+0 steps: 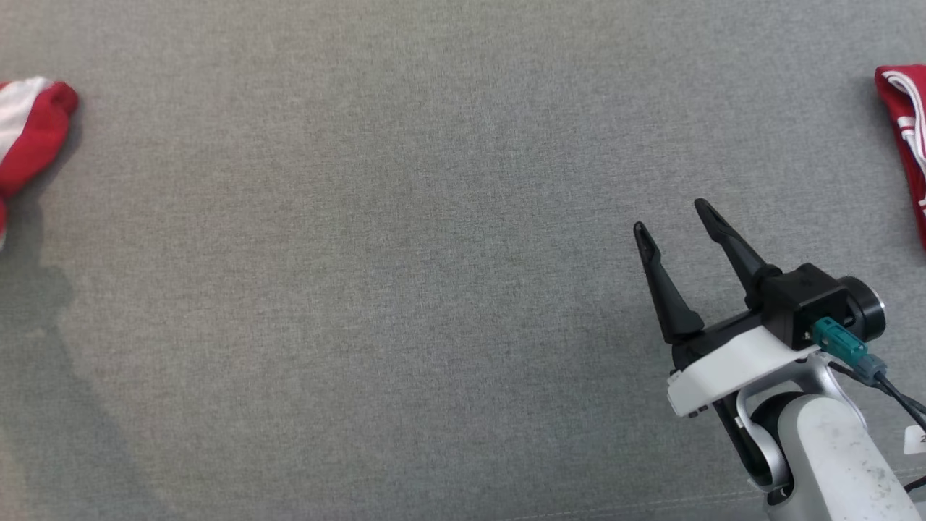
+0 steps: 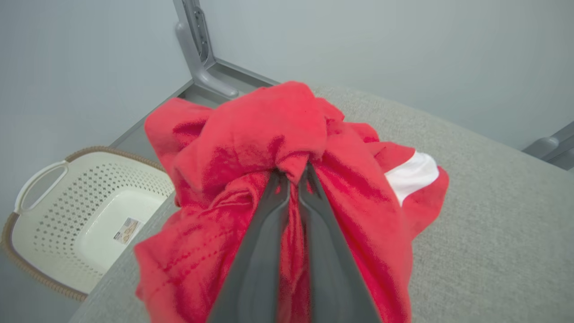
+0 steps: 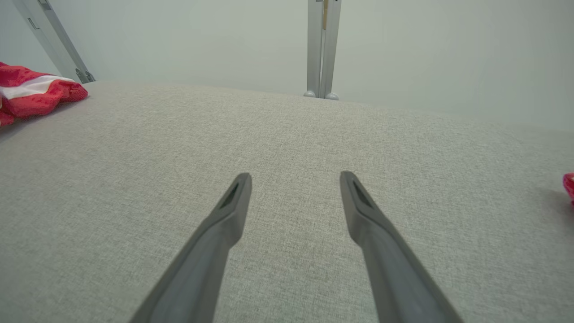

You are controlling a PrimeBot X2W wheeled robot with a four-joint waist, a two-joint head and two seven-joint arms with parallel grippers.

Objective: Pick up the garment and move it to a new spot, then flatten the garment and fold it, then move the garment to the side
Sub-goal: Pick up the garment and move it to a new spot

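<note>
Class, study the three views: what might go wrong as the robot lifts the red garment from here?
1. The left gripper pinches just a small fold of the bunched red garment; the cloth may slip free when lifted.
2. The garment sits at the edge of the table, with the white basket on the floor below; a slip might drop it off the table.

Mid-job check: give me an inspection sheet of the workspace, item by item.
Surface: grey fabric table top, bare across the middle.
Job's things: red garment bunched at the table's left edge, white patch showing.
Clutter: second red-and-white cloth at the right edge.
Grippers: left gripper shut on the garment; right gripper open, holding nothing.
Cables: dark cable with teal plug at the right wrist.
Surroundings: white perforated basket beside the table; grey frame post; pale wall.
</note>
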